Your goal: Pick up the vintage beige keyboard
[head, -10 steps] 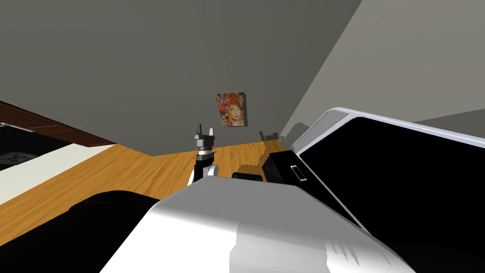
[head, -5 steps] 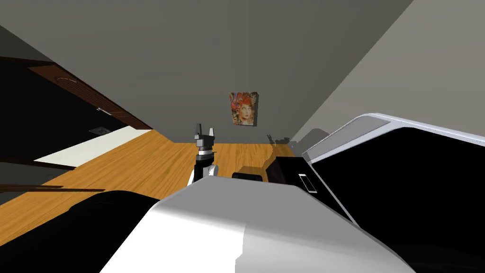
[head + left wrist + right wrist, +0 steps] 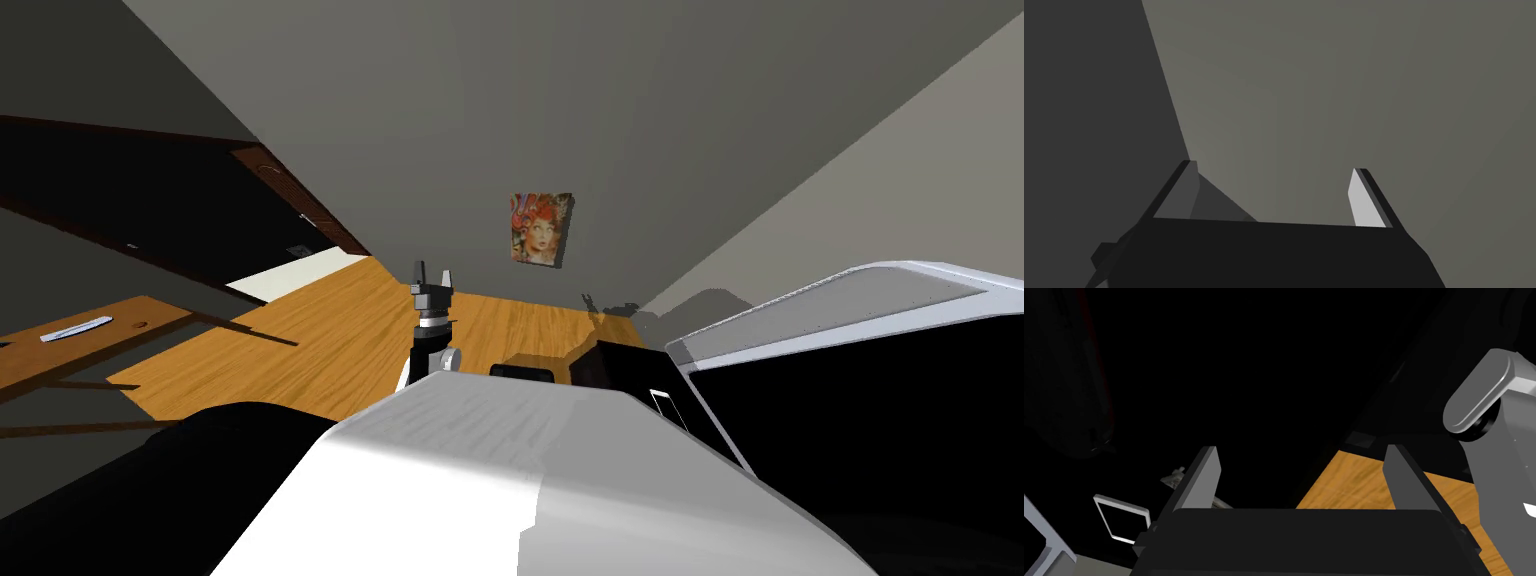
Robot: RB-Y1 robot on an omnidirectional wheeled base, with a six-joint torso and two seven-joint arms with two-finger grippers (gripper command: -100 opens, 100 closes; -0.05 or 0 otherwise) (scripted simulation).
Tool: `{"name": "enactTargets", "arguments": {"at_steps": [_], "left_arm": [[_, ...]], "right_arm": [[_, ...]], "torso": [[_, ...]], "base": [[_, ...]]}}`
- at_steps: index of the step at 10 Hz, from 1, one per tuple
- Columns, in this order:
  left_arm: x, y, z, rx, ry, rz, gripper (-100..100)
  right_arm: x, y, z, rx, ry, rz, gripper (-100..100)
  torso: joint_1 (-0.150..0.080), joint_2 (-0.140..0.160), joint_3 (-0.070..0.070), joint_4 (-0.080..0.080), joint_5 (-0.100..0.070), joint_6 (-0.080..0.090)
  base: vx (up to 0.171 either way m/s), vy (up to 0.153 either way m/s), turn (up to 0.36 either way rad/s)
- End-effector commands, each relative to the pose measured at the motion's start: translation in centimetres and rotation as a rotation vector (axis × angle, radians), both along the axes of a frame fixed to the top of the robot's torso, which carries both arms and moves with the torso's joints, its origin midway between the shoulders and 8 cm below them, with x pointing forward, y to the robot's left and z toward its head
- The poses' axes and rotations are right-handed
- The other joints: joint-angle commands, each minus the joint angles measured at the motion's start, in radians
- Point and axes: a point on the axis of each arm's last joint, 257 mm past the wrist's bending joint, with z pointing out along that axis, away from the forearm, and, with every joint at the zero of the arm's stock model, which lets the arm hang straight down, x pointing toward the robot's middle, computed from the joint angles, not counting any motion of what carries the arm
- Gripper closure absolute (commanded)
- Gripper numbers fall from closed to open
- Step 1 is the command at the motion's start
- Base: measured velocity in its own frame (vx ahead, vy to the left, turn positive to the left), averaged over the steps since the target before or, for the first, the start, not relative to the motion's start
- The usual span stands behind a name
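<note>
On a brown table (image 3: 120, 330) at the far left lies a pale, flat, long thing (image 3: 75, 328); it is too small to tell whether it is the keyboard. My left gripper (image 3: 432, 272) stands raised and upright before the grey wall. Its fingers are open with nothing between them, as the left wrist view also shows of the left gripper (image 3: 1274, 195). My right gripper (image 3: 1304, 480) is open and empty too, facing a black area with a strip of wooden floor (image 3: 1364, 488) beyond it.
A big white-rimmed black panel (image 3: 880, 300) fills the right side. Beside it a dark low stand (image 3: 620, 365) carries a small white-framed rectangle (image 3: 662, 403). A portrait picture (image 3: 541, 229) hangs on the far wall. Wooden floor (image 3: 330, 340) stretches ahead, and a dark brown doorway (image 3: 200, 210) opens at the left.
I have turned left: the picture and the panel have slid right, and the brown table has come into sight at the left. Both arms keep their pose.
</note>
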Motion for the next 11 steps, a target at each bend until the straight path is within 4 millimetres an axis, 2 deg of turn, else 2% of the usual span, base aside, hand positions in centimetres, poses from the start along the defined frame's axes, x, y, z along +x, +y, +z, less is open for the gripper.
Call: {"name": "enactTargets", "arguments": {"at_steps": [1,2,4,5,6,8,11], "left_arm": [[0.0,0.0,0.0,0.0,0.0,0.0,0],[0.0,0.0,0.0,0.0,0.0,0.0,0],[0.0,0.0,0.0,0.0,0.0,0.0,0],[0.0,0.0,0.0,0.0,0.0,0.0,0],[0.0,0.0,0.0,0.0,0.0,0.0,0],[0.0,0.0,0.0,0.0,0.0,0.0,0],[0.0,0.0,0.0,0.0,0.0,0.0,0]], "right_arm": [[-3.0,-0.2,0.2,-0.003,0.073,0.026,-100],[-3.0,-0.2,0.2,-0.003,0.073,0.026,-100],[-6.1,-0.1,0.2,0.003,0.15,0.051,-100],[-6.1,-0.1,0.2,0.003,0.15,0.051,-100],[-7.0,0.0,0.2,0.006,0.175,0.066,-100],[-7.3,0.1,0.2,0.008,0.18,0.062,-100],[-9.1,1.0,-0.3,0.027,0.236,0.089,-100]], "torso": [[0.0,0.0,0.0,0.0,0.0,0.0],[-0.001,0.001,0.0,0.0,0.0,0.0],[-0.001,-0.001,0.0,0.0,0.0,0.0],[-0.001,0.0,0.0,0.0,0.0,0.0],[-0.001,-0.001,-0.001,0.0,0.0,0.0],[-0.001,-0.002,-0.001,0.0,0.0,0.002],[-0.001,-0.002,-0.001,0.0,0.0,0.001]], "base": [[-0.057,-0.025,0.428],[-0.041,-0.021,0.371],[-0.035,-0.019,0.39],[-0.029,-0.012,0.426],[-0.021,-0.015,0.409],[-0.008,-0.008,0.088],[-0.018,-0.012,0.4]]}}
